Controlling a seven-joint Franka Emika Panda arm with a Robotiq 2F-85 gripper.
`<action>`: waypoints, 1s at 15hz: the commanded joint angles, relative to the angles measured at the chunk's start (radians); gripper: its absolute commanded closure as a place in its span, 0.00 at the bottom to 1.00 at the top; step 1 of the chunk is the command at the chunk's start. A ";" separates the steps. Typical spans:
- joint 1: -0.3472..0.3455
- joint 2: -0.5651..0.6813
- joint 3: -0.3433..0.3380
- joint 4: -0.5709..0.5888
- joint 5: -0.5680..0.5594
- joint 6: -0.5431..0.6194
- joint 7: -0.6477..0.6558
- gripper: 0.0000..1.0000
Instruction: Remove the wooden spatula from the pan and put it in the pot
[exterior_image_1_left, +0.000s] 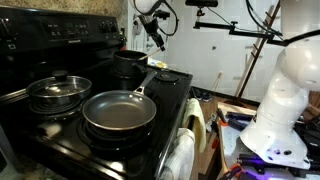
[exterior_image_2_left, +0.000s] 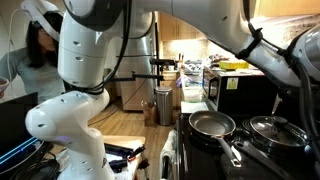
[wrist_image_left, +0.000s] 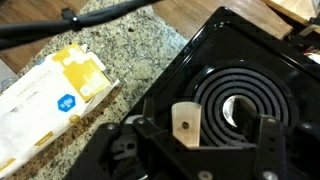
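My gripper (exterior_image_1_left: 153, 32) hangs high over the back of the stove, above and a little right of the black pot (exterior_image_1_left: 130, 63). In the wrist view the gripper (wrist_image_left: 200, 135) is open around the wooden spatula (wrist_image_left: 185, 121). Its tan handle end with a small hole sticks up between the jaws. The rest of the spatula is hidden below. The pan (exterior_image_1_left: 120, 110) sits empty on the front burner, its dark handle pointing toward the pot. The pan also shows in an exterior view (exterior_image_2_left: 212, 124). The pot does not show in the wrist view.
A steel pot with a glass lid (exterior_image_1_left: 58, 92) stands beside the pan and also shows in an exterior view (exterior_image_2_left: 272, 128). Under the gripper are a bare coil burner (wrist_image_left: 235, 100), the granite counter (wrist_image_left: 130, 45) and a yellow and white package (wrist_image_left: 60, 90). The arm's white base (exterior_image_1_left: 285, 110) stands nearby.
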 joint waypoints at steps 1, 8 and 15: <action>-0.006 -0.024 0.011 0.008 0.019 -0.017 0.016 0.00; -0.008 -0.143 0.056 -0.015 0.250 0.054 0.022 0.00; 0.038 -0.191 0.080 -0.097 0.381 0.019 0.313 0.00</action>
